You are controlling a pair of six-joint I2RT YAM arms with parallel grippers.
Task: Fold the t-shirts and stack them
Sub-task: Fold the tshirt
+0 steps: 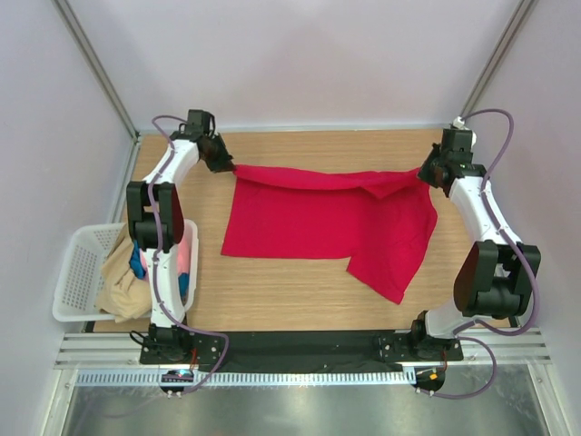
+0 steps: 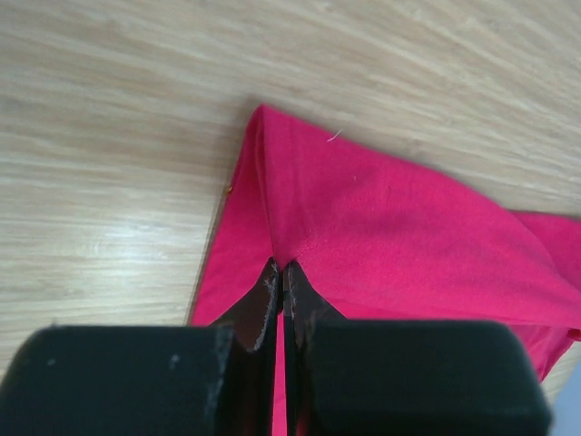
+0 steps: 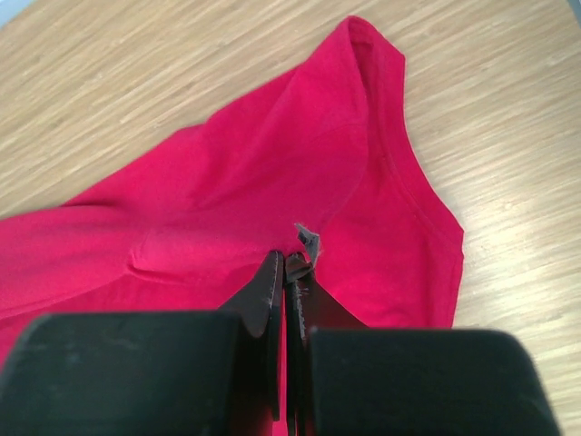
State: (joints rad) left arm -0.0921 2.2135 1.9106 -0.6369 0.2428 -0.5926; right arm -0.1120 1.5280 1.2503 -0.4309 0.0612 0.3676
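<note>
1. Pinching the bright red short-sleeved cloth t-shirt (image 1: 318, 218) at its far left corner is the left gripper (image 2: 280, 268).
2. The right gripper (image 3: 284, 259) is pinching its far right corner.
3. Shirt is lying centrally on the wooden table (image 1: 272, 291).

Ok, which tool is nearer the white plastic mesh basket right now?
Left. The left tool grips the far-left corner of the bright red cloth t-shirt, farther back than the basket; the right tool holds the opposite corner, across the shirt.
</note>
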